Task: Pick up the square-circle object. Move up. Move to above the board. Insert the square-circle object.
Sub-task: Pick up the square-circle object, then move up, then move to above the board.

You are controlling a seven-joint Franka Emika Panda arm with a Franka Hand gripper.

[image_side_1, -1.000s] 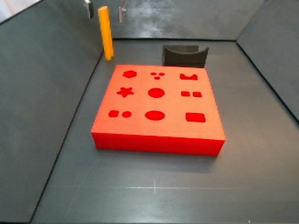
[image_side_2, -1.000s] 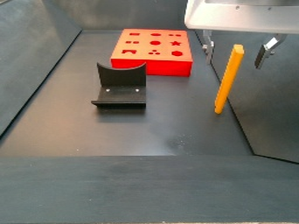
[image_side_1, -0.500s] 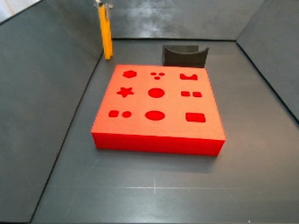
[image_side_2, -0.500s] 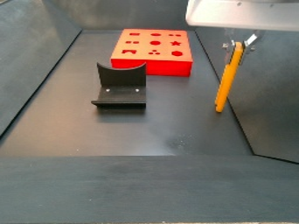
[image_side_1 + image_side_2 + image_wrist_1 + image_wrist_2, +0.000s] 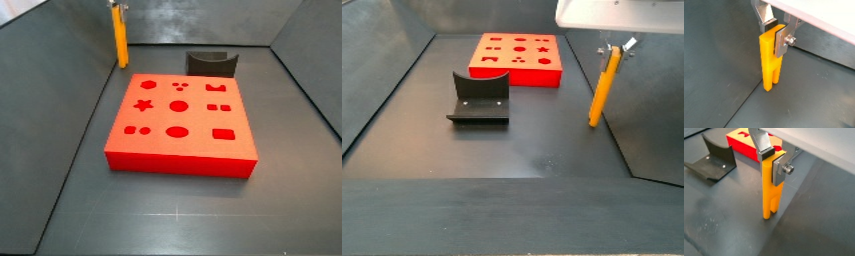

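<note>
The square-circle object (image 5: 122, 40), a slim yellow-orange peg with two prongs pointing down, hangs nearly upright just above the dark floor next to the grey side wall. It shows in both wrist views (image 5: 771, 65) (image 5: 771, 195) and in a side view (image 5: 601, 90). My gripper (image 5: 774, 32) (image 5: 775, 161) is shut on its top end, with one silver finger on each flat side. The gripper also shows in both side views (image 5: 118, 8) (image 5: 616, 48). The red board (image 5: 201, 148) (image 5: 513, 76) lies flat on the floor, away from the peg and the gripper.
The dark fixture (image 5: 211, 63) (image 5: 478, 98) (image 5: 714, 160) stands on the floor beside the board's far end. A corner of the board (image 5: 741, 143) shows behind the gripper. Grey walls enclose the floor; one wall runs right beside the peg.
One second ago the fingers stood open on either side of the peg's top. They have since shut on it. The peg's lower end has moved up slightly.
</note>
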